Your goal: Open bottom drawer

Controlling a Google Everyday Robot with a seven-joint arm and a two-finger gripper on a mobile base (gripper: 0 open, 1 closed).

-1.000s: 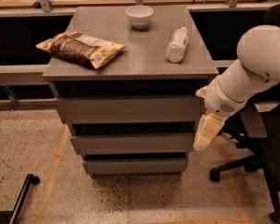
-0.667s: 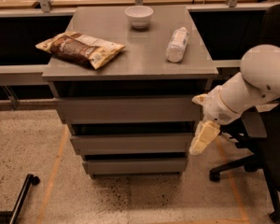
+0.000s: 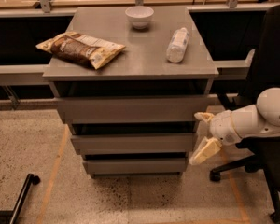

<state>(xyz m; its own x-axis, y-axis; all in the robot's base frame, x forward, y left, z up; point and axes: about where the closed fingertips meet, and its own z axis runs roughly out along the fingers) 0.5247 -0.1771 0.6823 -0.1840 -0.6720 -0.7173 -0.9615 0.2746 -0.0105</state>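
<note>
The grey cabinet has three flat drawer fronts. The bottom drawer (image 3: 135,165) is the lowest and narrowest front and is shut. The middle drawer front (image 3: 133,143) and the top drawer front (image 3: 130,108) sit above it. My gripper (image 3: 203,136) is at the cabinet's right side, level with the middle and bottom drawers, on a white arm coming in from the right. One cream finger (image 3: 204,151) points down-left toward the bottom drawer's right end, and another finger (image 3: 203,117) sits higher. The fingers stand apart and hold nothing.
On the cabinet top (image 3: 130,59) lie a snack bag (image 3: 79,48), a white bowl (image 3: 139,16) and a plastic bottle (image 3: 177,44) on its side. A black office chair (image 3: 270,78) stands close on the right. A black wheeled leg (image 3: 18,199) is at bottom left.
The arm has dropped and swung lower at the cabinet's right side, bringing the gripper down from the top-drawer level toward the lower drawers. The drawers have not moved.
</note>
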